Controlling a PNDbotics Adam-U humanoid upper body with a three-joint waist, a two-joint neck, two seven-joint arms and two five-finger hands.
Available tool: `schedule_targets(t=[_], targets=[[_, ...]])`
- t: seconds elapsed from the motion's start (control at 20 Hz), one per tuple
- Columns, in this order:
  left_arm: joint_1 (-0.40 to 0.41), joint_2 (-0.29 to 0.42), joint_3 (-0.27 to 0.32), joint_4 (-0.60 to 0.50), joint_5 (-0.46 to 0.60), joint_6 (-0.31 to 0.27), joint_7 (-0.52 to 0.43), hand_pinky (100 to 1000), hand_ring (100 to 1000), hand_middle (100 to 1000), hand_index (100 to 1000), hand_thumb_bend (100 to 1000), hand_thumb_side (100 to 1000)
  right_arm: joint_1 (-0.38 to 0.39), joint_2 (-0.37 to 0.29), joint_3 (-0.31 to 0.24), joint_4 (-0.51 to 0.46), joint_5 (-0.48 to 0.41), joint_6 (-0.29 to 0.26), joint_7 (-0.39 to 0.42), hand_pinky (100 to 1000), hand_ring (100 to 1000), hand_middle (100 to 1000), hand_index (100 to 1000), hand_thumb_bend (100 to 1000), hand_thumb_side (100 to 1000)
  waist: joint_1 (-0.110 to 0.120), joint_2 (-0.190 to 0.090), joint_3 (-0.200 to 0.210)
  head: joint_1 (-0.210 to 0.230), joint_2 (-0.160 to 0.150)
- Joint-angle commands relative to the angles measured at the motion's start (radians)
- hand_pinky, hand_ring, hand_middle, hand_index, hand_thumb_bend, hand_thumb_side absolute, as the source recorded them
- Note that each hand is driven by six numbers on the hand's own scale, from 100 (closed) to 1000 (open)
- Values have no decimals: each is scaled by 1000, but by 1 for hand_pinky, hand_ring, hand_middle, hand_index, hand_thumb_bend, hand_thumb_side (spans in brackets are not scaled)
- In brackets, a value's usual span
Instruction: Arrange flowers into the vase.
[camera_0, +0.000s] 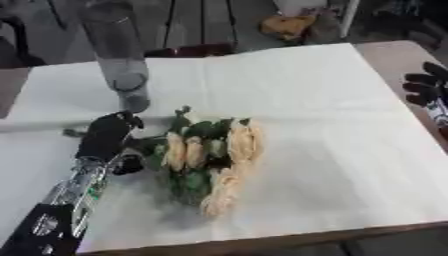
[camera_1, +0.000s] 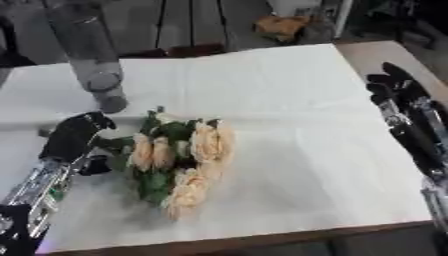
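Observation:
A bunch of pale peach flowers (camera_0: 214, 155) with green leaves lies on the white cloth (camera_0: 306, 100) near the front middle. A tall clear glass vase (camera_0: 118, 55) stands upright at the back left. My left hand (camera_0: 107, 135) lies at the left end of the bunch, where the green stems are. Its fingers curl downward by the stems, but whether they hold a stem is hidden. My right hand (camera_1: 394, 92) is raised above the right edge of the table, fingers straight, apart from the flowers.
The cloth covers most of a brown table (camera_0: 394, 55). Chair legs and a yellowish object (camera_0: 284, 25) show on the floor beyond the far edge. Open cloth stretches to the right of the flowers.

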Motion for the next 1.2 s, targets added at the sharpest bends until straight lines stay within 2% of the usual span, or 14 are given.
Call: schedule_targets(t=[0.05, 0.15, 0.3, 0.4, 0.45, 0.55, 0.8, 0.95, 1.0, 1.2], targets=[[-21, 1, 8, -8, -1, 0, 8, 614, 615, 544, 637, 451, 228, -12, -11, -3, -12, -1, -2, 2, 890, 886, 848, 1000, 143, 695, -12, -4, -2, 1, -5], [-25, -21, 6, 8, 17, -13, 16, 601, 600, 531, 624, 469, 228, -15, -8, -3, -12, -1, -2, 4, 890, 886, 848, 1000, 143, 695, -12, 0, -8, 1, -4], [-27, -32, -2, 37, 44, -43, 21, 556, 555, 484, 567, 542, 240, -16, -7, -3, -11, -1, -1, 5, 891, 886, 848, 1000, 143, 695, -11, 1, -10, -1, -3], [-27, -35, -7, 49, 64, -70, 15, 533, 523, 444, 515, 630, 257, -16, -6, -3, -11, -1, -1, 6, 891, 886, 848, 1000, 142, 695, -11, 1, -10, -2, -2], [-27, -36, -8, 54, 75, -85, 12, 511, 497, 412, 481, 703, 256, -16, -6, -3, -11, -2, -1, 5, 891, 886, 848, 1000, 142, 695, -11, 1, -9, -3, -2], [-27, -37, -8, 59, 97, -114, 12, 485, 471, 381, 449, 762, 252, -17, -6, -3, -11, -2, -1, 6, 891, 886, 848, 1000, 141, 696, -11, 1, -8, -6, -1], [-27, -41, -3, 69, 148, -158, 50, 392, 408, 306, 375, 803, 211, -17, -5, -3, -11, -3, -1, 7, 891, 886, 848, 1000, 142, 695, -12, 0, -7, -10, -1], [-28, -42, -4, 79, 170, -165, 59, 371, 378, 272, 350, 818, 199, -17, -5, -4, -10, -3, -1, 7, 891, 886, 848, 1000, 142, 696, -12, -1, -8, -11, -2], [-28, -43, -4, 81, 175, -166, 59, 356, 337, 226, 312, 844, 191, -17, -5, -4, -10, -3, -1, 7, 891, 886, 848, 1000, 143, 696, -12, -1, -7, -11, -2], [-28, -43, -5, 74, 191, -163, 69, 317, 265, 148, 251, 905, 183, -18, -5, -3, -10, -4, -1, 8, 891, 886, 848, 1000, 142, 696, -11, -1, -5, -12, -2]])
